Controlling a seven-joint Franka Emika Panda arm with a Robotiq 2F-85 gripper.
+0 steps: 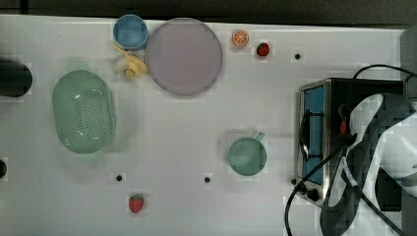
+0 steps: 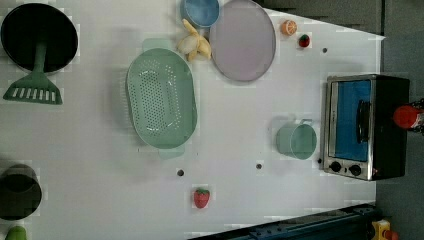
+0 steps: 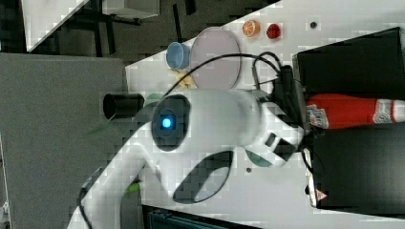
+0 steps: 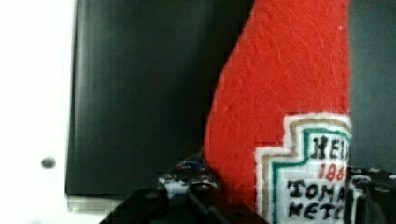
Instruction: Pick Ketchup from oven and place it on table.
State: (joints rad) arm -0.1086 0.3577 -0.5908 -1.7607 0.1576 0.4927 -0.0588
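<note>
Black two-fingered gripper clamped partway closed around the red plush ketchup bottle with the white embroidered label, one finger pressed against the bottle's red flank, the other against the label side. Bottle lying lengthwise over the flat black top of the boxy silver-framed toaster oven, white-banded neck end pointing toward the right view's right edge, label end tucked in at the gripper. Cannot tell whether resting on the roof or lifted just clear of it. White robot arm with a glowing blue ring stretching in from the right view's lower left, black cables looping over the wrist. From the left view, just the red end of the bottle poking past the oven's back edge, blue-tinted glass door shut, dark handle across it, two black knobs below. On the white flat tabletop, just beside the oven door, a mint green mug. Further out, a large lilac round plate, a blue cup touching its rim, a peeled toy banana beside both. Well apart toward the top view's left, a pale green perforated oval basket. Small red strawberries scattered, an orange slice near the far edge
</note>
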